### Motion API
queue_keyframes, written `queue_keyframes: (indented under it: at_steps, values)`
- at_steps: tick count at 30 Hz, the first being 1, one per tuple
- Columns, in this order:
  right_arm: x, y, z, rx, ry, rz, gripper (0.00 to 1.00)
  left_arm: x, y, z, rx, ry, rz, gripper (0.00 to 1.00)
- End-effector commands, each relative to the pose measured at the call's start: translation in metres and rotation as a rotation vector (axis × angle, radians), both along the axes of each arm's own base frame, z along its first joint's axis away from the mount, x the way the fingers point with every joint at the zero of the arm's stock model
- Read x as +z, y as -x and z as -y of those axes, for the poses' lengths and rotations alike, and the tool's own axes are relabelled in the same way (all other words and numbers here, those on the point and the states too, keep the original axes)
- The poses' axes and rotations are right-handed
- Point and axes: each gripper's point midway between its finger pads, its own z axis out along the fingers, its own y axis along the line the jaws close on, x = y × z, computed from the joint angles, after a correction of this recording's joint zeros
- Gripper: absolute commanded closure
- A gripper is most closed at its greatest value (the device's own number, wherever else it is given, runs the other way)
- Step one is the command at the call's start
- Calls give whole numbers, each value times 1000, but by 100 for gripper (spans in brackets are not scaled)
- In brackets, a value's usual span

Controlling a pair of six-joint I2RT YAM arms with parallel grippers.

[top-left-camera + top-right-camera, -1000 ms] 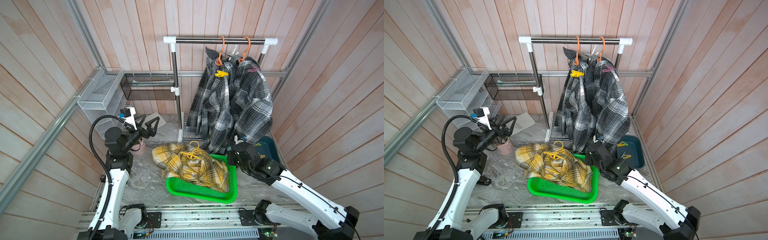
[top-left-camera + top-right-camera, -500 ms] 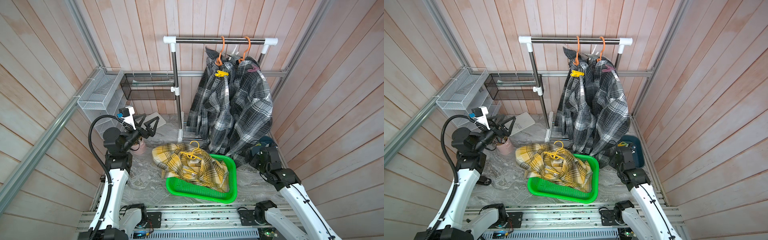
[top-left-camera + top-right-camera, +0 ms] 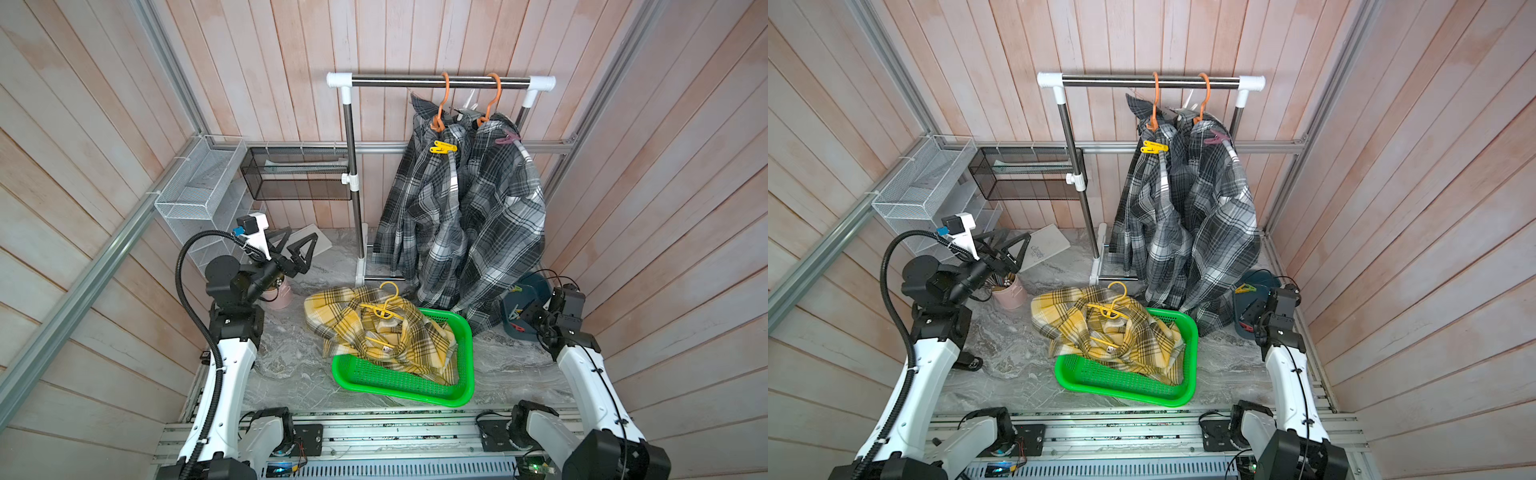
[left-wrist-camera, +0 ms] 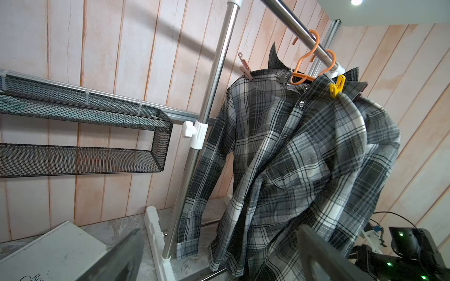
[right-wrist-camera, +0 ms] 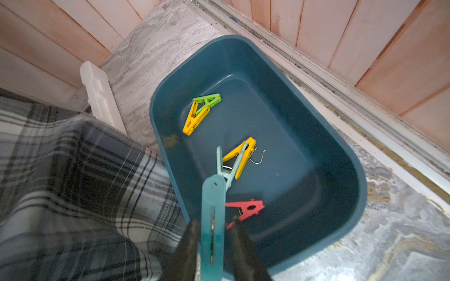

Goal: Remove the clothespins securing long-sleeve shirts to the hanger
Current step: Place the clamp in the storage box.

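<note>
Two grey checked long-sleeve shirts (image 3: 457, 216) hang on orange hangers (image 3: 442, 104) from the rack rail. A yellow clothespin (image 3: 444, 147) (image 4: 337, 87) and a mauve-pink one (image 3: 507, 138) grip their shoulders; another pink pin (image 4: 244, 67) shows in the left wrist view. The yellow plaid shirt (image 3: 374, 328) lies with its yellow hanger across the green basket (image 3: 465, 374). My right gripper (image 5: 214, 220) hovers over the blue bin (image 5: 360, 189), jaws parted, with a teal clothespin (image 5: 211, 194) loose between them. My left gripper (image 3: 297, 249) is wide open, empty, facing the rack.
Yellow, green and red pins (image 5: 199, 114) lie in the blue bin. The rack post (image 3: 353, 187) stands mid-back. A white wire basket (image 3: 195, 183) hangs on the left wall and a black mesh shelf (image 3: 299, 178) on the back wall. A pink cup (image 3: 280, 293) and white board (image 3: 311, 245) sit near the left arm.
The right arm swung from beside the green basket to the right, over the blue bin, and its jaws have parted around the teal pin. The left arm has hardly moved.
</note>
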Motion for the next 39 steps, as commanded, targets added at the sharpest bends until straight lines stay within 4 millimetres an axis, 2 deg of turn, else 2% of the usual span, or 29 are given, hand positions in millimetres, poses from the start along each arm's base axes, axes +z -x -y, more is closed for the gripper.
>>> queue_keyframes:
  at_steps: [1, 3, 5, 8, 10, 12, 14, 17, 18, 23, 26, 33, 36, 39]
  values:
    - [16, -17, 6, 19, 13, 78, 59, -2, 4, 1, -15, -7, 5, 0]
    - [27, -21, 8, 15, 22, 104, 55, -1, 4, 1, -14, -8, 7, 0]
    - [49, -24, 7, 26, 29, 157, 53, -2, 4, 1, -12, -6, 5, 0]
    - [107, -23, -6, 86, 43, 326, 51, -4, 2, 0, -11, -6, -2, 0]
    - [152, -16, -22, 163, 51, 474, 50, -5, 0, 0, -10, -2, -6, 1]
    - [189, -7, -41, 255, 51, 589, 49, -5, -1, -2, -10, 3, -10, 0]
    - [205, 0, -57, 334, 38, 615, 49, -5, -2, -2, -13, 7, -13, 1]
    - [197, 6, -88, 464, 37, 537, 49, -6, -2, -2, -13, 9, -16, 1]
    - [187, 8, -100, 498, 49, 488, 49, -6, -3, -2, -11, 10, -16, 0]
    - [138, 25, -181, 747, 79, 319, 51, -7, -5, -3, -18, 22, -21, 0]
    - [122, 40, -227, 888, 36, 296, 52, -9, -7, -3, -18, 29, -29, 0]
    - [121, 72, -314, 1236, -126, 316, 57, -13, -12, -5, -28, 51, -51, 0]
    - [120, 76, -338, 1301, -161, 316, 57, -13, -13, -5, -30, 57, -53, 0]
    - [117, 68, -355, 1309, -220, 341, 58, -14, -13, -7, -27, 61, -55, 0]
